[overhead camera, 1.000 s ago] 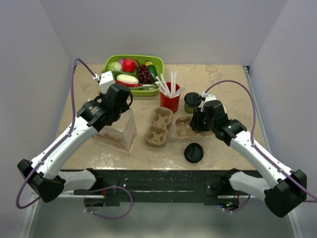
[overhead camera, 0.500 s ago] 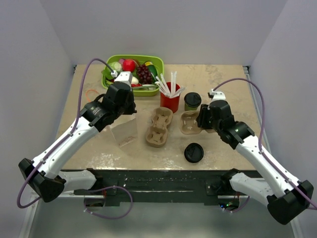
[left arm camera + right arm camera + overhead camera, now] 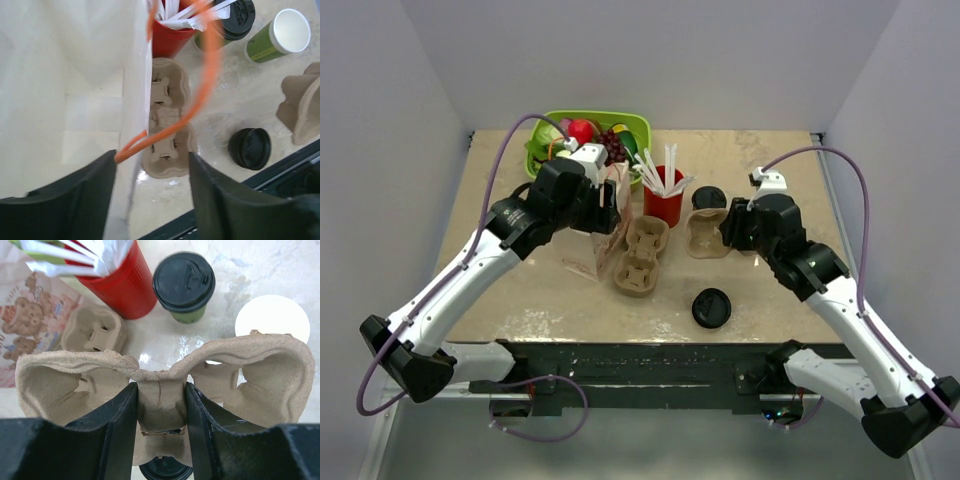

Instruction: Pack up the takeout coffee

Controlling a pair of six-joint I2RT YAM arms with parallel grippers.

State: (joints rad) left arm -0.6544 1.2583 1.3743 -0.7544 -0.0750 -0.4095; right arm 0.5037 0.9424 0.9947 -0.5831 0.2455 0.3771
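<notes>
The left gripper (image 3: 152, 161) is hovering with jaws spread astride the edge of a paper bag (image 3: 65, 75) while the right gripper (image 3: 161, 390) is pinching a cardboard carrier (image 3: 270, 375) by its middle ridge; the lidded green cup (image 3: 184, 285), sitting near the middle of the tabletop (image 3: 570, 305) just beside a red cup (image 3: 122, 290), is looking light and crushable, likely wanting a gentle grasp around its sides

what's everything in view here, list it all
lidded cup: 1, green, by red cup
open cup: 1, green, by lidded cup
loose lid: 1, black, front centre
red cup: 1, red, holds white sticks
table carrier: 1, brown, centre
held carrier: 1, brown, right tool
bag: 1, white, at left tool
tray: 1, green, back, toy fruit
left tool: 1, black, open astride bag edge
right tool: 1, black, shut on held carrier
</notes>
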